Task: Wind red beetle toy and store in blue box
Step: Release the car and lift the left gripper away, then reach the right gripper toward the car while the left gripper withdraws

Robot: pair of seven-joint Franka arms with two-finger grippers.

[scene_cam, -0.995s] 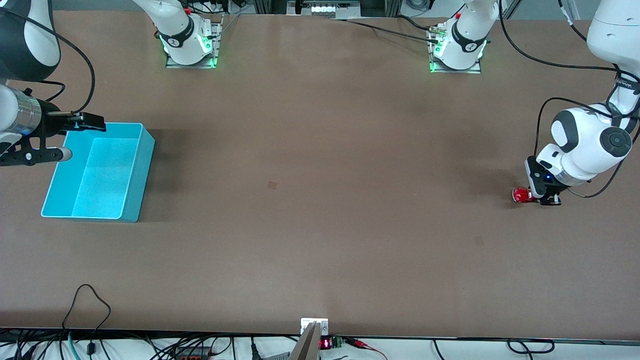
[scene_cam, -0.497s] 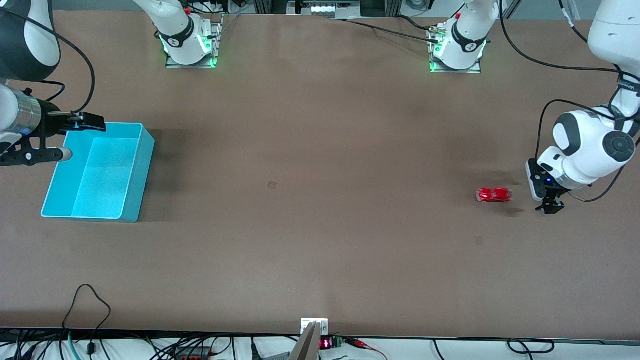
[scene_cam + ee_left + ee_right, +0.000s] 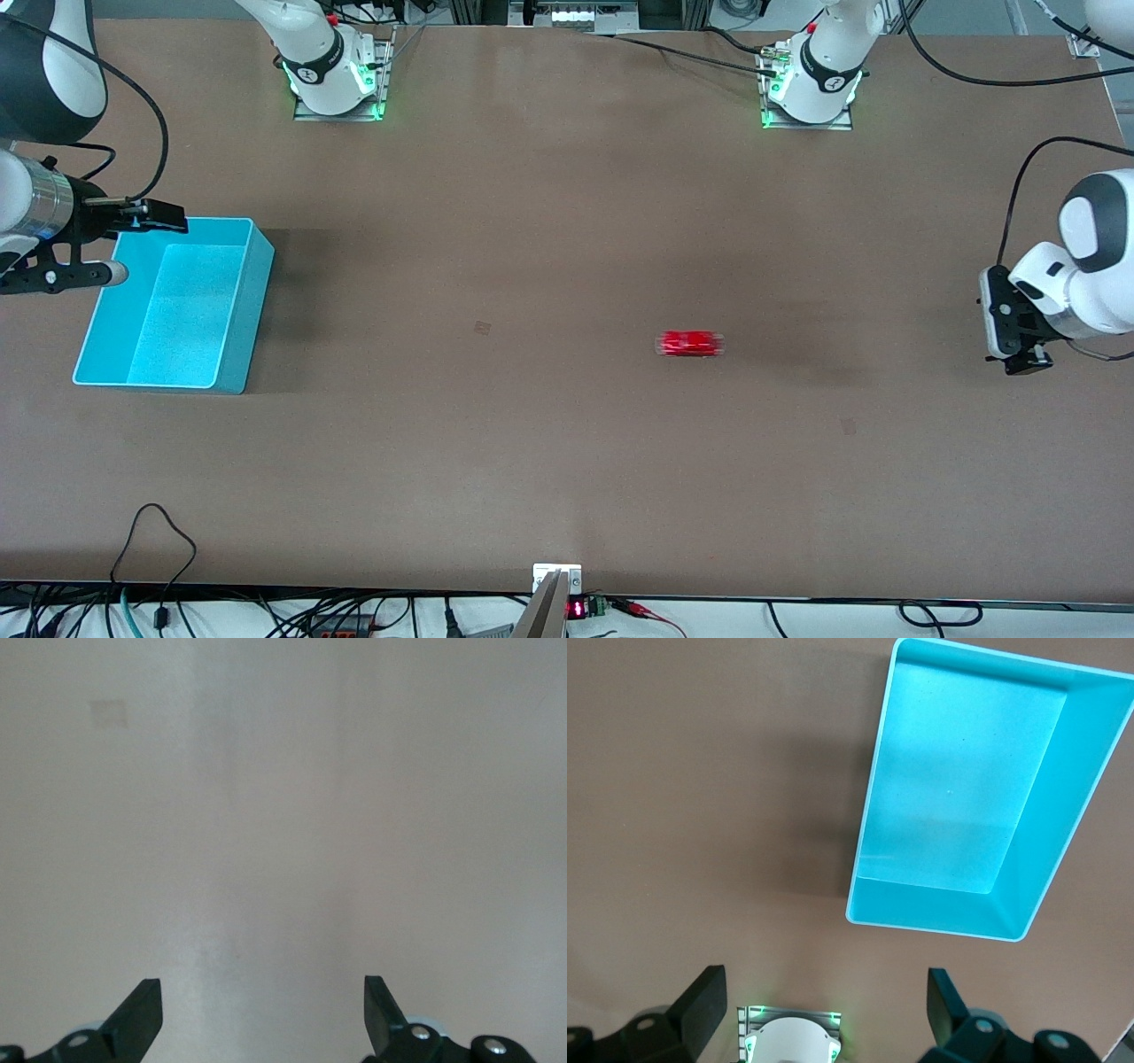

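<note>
Both claws gape empty; red beetle toy [image 3: 689,344] sits mid-counter between them.
My left claw [image 3: 1019,361] is nearer it; my right claw [image 3: 111,246] waits over the blue box [image 3: 237,301]; toy's long axis points box-ward.

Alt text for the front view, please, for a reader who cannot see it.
A red beetle toy, motion-blurred, sits free on the brown table near the middle, held by neither arm. The open left gripper hangs over the left arm's end of the table. At the right arm's end, the open right gripper hovers by the rim of the empty blue box.
</note>
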